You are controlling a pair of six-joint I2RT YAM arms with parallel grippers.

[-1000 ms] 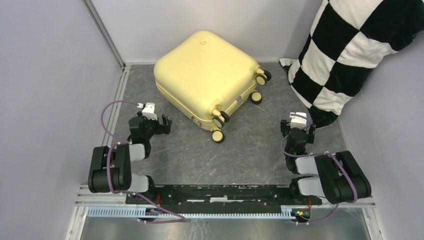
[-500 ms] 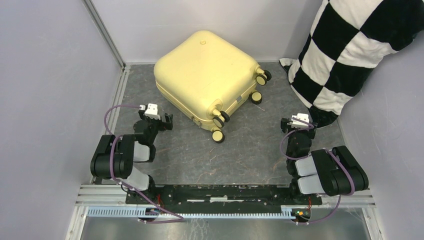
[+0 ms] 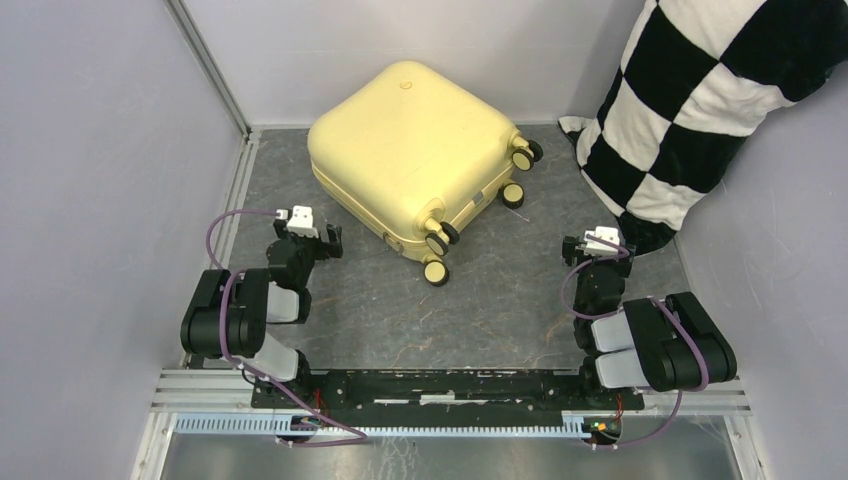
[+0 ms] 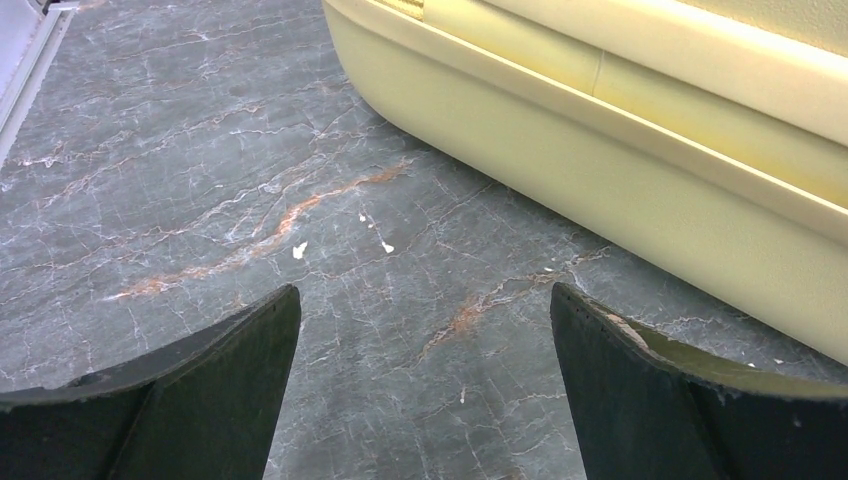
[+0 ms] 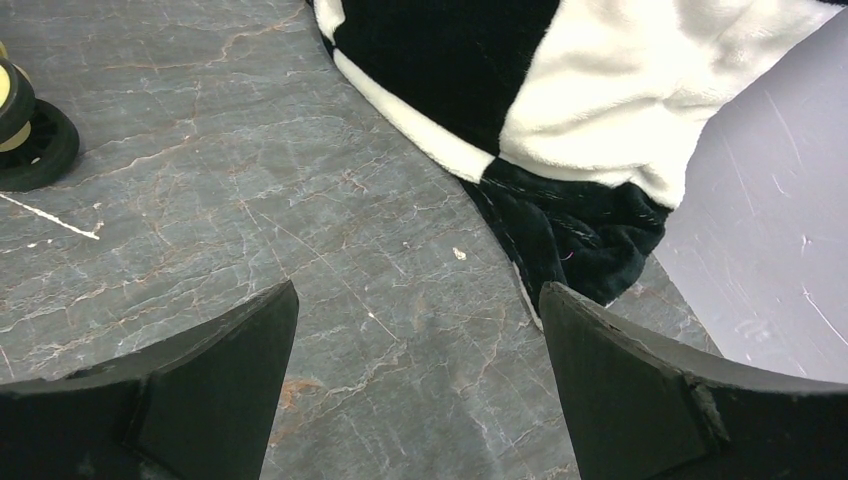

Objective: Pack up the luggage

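Right hand, spread wide, faces checkered pillow; luggage closed.

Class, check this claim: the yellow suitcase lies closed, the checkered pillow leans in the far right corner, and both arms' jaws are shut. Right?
Wrong on the jaws: the wrist views show them open on the left gripper and right gripper. The suitcase does lie closed, the pillow in the far right corner.

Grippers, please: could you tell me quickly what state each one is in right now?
Left gripper: open, holding nothing, near the yellow suitcase.
Right gripper: open, holding nothing, near the checkered pillow.
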